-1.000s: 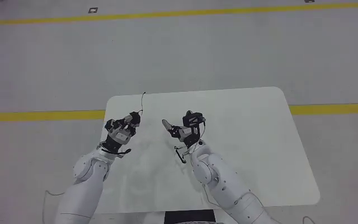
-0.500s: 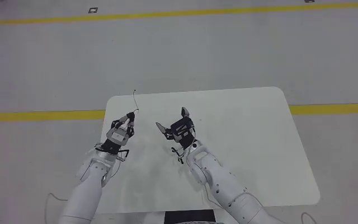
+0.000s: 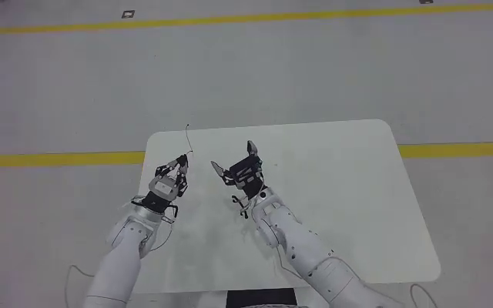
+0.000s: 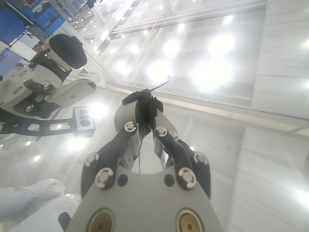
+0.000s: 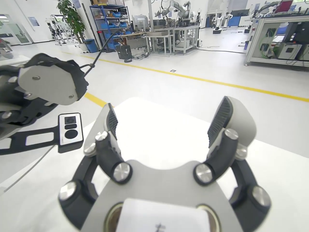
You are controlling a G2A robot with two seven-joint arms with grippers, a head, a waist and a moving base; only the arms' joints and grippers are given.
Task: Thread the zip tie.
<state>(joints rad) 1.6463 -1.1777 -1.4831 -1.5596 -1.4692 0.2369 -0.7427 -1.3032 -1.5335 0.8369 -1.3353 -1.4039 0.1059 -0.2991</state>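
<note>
My left gripper [image 3: 179, 164] is held above the left part of the white table [image 3: 347, 177], shut on a thin black zip tie [image 3: 187, 138]. The tie's free end sticks up and away past the table's far edge. In the left wrist view the tie [image 4: 158, 86] pokes out beyond the closed fingertips of the left gripper [image 4: 144, 100]. My right gripper [image 3: 233, 159] hangs open just to the right of it, nothing between its ribbed pads [image 5: 221, 119]. The right wrist view shows the left gripper [image 5: 72, 80] close by, with the zip tie [image 5: 102, 47] rising from it.
The table's far edge lies just beyond both grippers. A yellow floor line [image 3: 69, 159] runs behind the table. Benches and shelves [image 5: 169, 34] stand far off across the room. Bare tabletop stretches to the right.
The right gripper has moved left and toward the table's far edge, closing in on the left gripper. The left gripper shifted slightly and the tie's tip now leans a little left instead of right.
</note>
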